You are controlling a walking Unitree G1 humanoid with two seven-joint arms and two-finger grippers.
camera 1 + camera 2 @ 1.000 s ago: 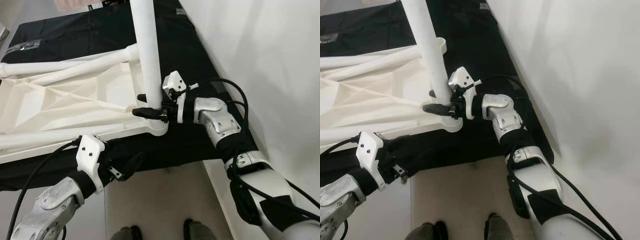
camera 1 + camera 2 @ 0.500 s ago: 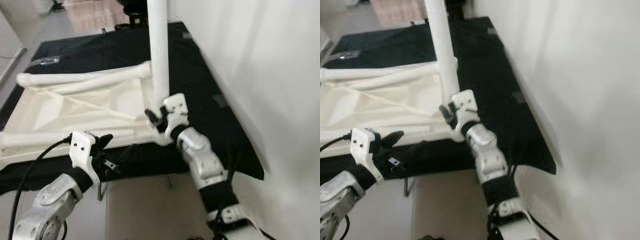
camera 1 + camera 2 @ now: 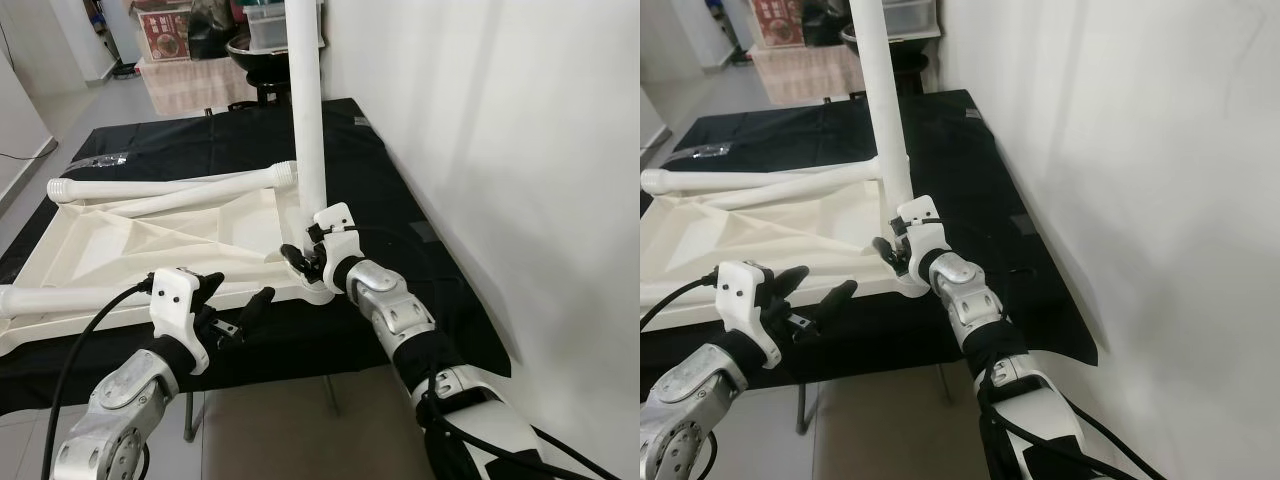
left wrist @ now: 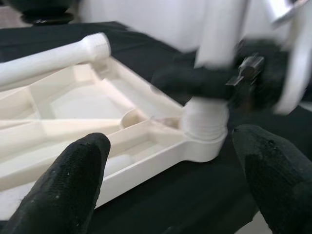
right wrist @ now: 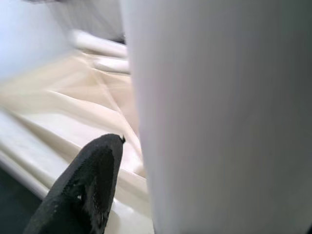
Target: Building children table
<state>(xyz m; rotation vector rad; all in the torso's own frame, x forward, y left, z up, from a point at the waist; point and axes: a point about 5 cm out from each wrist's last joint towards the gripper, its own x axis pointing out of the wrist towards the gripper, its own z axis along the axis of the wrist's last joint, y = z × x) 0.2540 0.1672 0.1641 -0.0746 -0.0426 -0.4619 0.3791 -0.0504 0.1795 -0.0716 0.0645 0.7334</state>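
A white children's table top lies upside down on a black-covered table. One white table leg stands upright in its near right corner socket. My right gripper is open around the base of that leg; in the right wrist view one black finger stands clear of the leg. My left gripper hangs open just before the top's front edge, aimed at the same corner socket. Its fingers have nothing between them. Three loose legs lie across the top.
A white wall runs close along the right side of the table. Boxes and a dark round object stand beyond the far end. The black cloth hangs over the near edge, with floor below.
The camera has lifted and now looks further across the table. My left gripper has risen from below the front edge to its level. The right gripper stays around the upright leg's base.
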